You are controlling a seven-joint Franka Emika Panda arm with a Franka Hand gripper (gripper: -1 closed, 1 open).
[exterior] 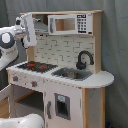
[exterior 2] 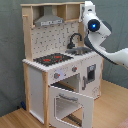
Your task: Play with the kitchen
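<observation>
Tall light-wood and white toy kitchen [exterior 2: 60,70], frame centre: probably stiff, light, best grasped at oven-door edge; gripper [exterior: 27,30] state untellable.

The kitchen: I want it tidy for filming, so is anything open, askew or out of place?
The oven door below the hob hangs open, swung down and forward in the second exterior view. The rest of the kitchen looks upright, with nothing spilled.

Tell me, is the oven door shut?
No, in the second exterior view the oven door hangs open, swung down at the front of the kitchen.
</observation>
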